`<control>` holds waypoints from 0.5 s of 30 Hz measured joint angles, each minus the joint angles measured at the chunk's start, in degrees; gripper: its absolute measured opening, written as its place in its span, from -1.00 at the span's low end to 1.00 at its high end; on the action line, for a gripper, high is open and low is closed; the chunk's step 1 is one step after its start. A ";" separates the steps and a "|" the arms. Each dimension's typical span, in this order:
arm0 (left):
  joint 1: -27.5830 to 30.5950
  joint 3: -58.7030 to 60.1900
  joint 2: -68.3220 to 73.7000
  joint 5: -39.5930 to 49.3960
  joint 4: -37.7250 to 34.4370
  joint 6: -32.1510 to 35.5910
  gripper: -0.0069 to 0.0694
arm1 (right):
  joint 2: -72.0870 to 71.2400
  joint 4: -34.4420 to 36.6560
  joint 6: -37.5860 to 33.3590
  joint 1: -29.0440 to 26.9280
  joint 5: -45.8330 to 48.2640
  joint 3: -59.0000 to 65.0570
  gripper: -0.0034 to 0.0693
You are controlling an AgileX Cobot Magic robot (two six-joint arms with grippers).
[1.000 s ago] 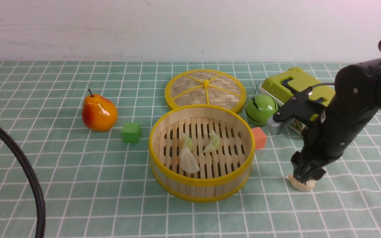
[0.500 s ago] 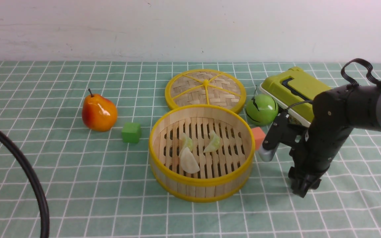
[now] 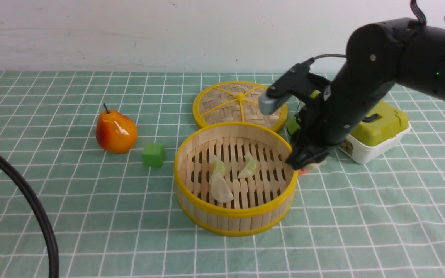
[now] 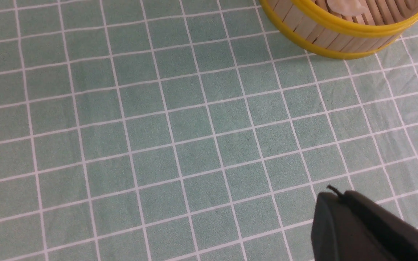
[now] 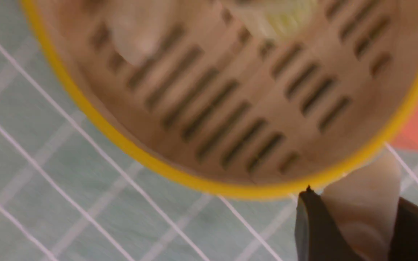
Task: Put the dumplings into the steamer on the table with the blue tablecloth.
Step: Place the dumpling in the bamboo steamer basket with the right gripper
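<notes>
Gripping a cream-white pleated dumpling (image 5: 365, 203) in the right jaws, just outside the right rim of the round yellow-rimmed bamboo steamer (image 3: 235, 210). Three more dumplings (image 3: 221, 188) (image 3: 248, 166) (image 3: 218, 166) inside, on the slats. The left jaws are shut and empty.

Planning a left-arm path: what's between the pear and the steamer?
Front view: only a green cube sits between the pear and the steamer, touching neither.
</notes>
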 joint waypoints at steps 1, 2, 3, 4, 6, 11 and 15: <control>0.00 0.00 0.00 0.00 0.00 0.00 -0.83 | 0.48 1.13 0.74 0.85 -0.73 -0.54 -0.37; 0.00 0.00 0.00 0.00 0.00 0.00 -0.83 | 1.26 1.83 1.73 1.76 -2.04 -0.94 -0.37; 0.00 0.00 -0.13 0.07 0.00 0.00 -0.83 | 2.49 2.12 3.01 2.59 -3.80 -1.07 -0.37; 0.00 0.00 -0.40 0.27 0.00 0.00 -0.83 | 3.43 2.27 3.98 3.03 -4.88 -1.07 -0.37; 0.00 0.12 -1.25 0.64 0.00 0.00 -0.83 | 5.77 2.27 6.29 3.68 -6.76 -1.07 -0.37; 0.00 3.74 -8.47 0.81 1.41 -0.06 -0.81 | 10.64 2.27 10.67 4.11 -9.35 -1.07 -0.37; 0.00 7.92 -14.84 0.94 3.83 -1.76 -0.80 | 11.69 2.27 12.90 4.11 -9.75 -1.07 -0.16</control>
